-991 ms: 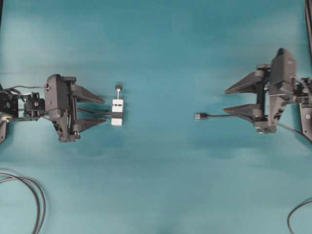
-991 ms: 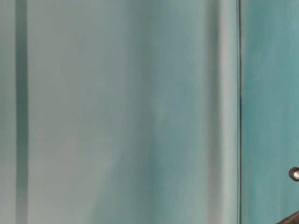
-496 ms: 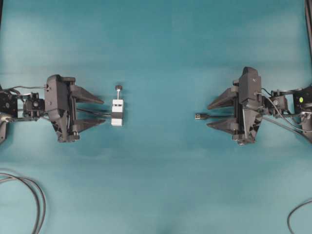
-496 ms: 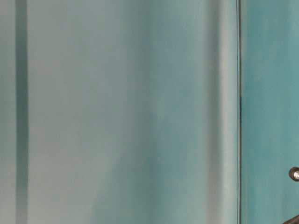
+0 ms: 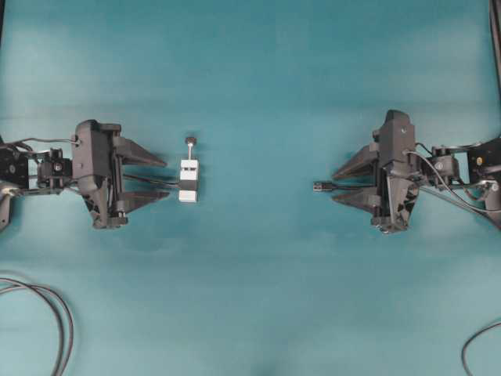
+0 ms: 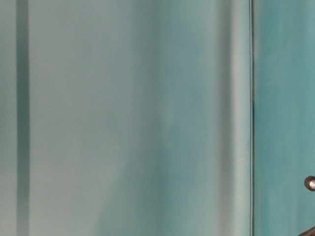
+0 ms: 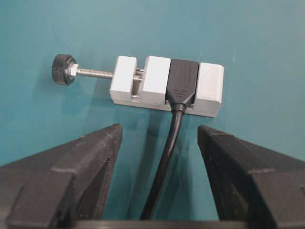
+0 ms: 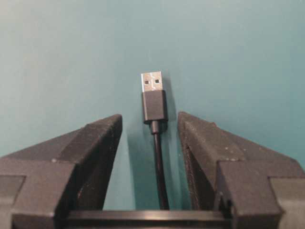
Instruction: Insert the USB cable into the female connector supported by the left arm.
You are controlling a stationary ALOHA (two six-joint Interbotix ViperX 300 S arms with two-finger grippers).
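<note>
The female connector, held in a white clamp block with a black-knobbed screw, lies on the teal table just off the left arm. My left gripper stands open behind the block, its fingers astride the black cable without touching it. The USB cable lies flat at the right, its plug pointing left. My right gripper straddles this cable just behind the plug. Its fingers are narrowly apart, with a gap on each side of the cable.
Loose dark cables curl at the table's lower left and lower right. The table-level view is a blurred teal surface with a small round dark knob at its right edge.
My right gripper slid left along the USB cable until its fingertips came just behind the plug, and its jaws have narrowed round the cable. The left gripper and the connector have not moved.
</note>
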